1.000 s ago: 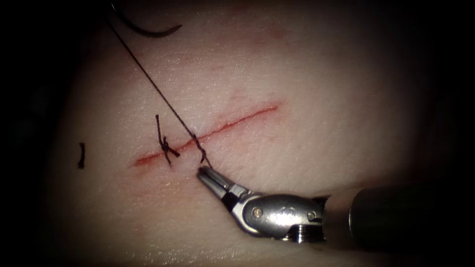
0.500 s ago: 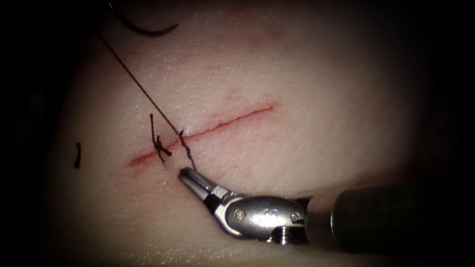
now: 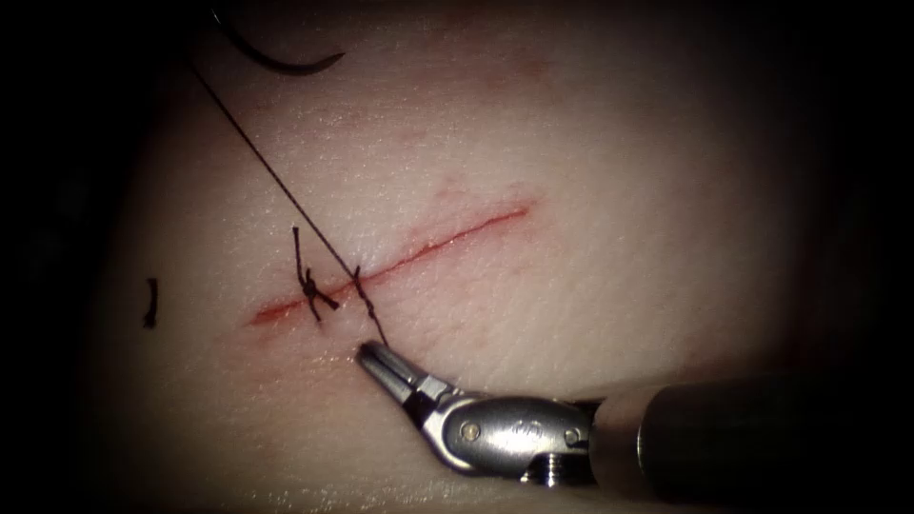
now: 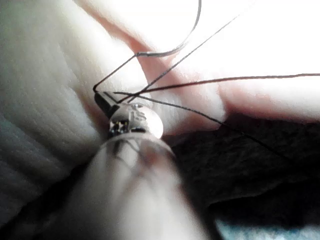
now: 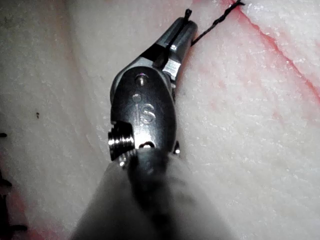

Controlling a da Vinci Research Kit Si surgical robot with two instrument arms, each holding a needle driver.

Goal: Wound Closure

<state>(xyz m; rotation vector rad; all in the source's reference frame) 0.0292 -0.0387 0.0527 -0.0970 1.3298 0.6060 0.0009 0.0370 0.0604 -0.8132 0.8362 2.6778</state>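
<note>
The cut [image 3: 419, 249] runs slantwise across the tissue [image 3: 590, 171]. My right tool [image 3: 369, 352] lies just below the cut's left part, its jaws shut on the short end of the thread [image 3: 373, 319]. That thread crosses the cut at a stitch [image 3: 359, 279], and its long strand [image 3: 257, 157] rises taut to the upper left. A tied knot [image 3: 310, 284] sits left of it. The curved needle [image 3: 276, 63] is at the far upper left, out of the tissue. My left tool [image 4: 103, 96] is shut on the thread [image 4: 117, 72] near the needle [image 4: 187, 37]. The right jaws [image 5: 183, 24] pinch the thread [image 5: 212, 27].
A short cut piece of thread [image 3: 149, 303] lies on the tissue far left of the cut. Red fluid tints the cut's edges [image 3: 276, 309]. The right tool's shaft [image 3: 743, 438] lies across the lower right.
My right tool has moved left and slightly down with the short thread end in its jaws. The stitch and the knot have shifted a little to the left with it.
</note>
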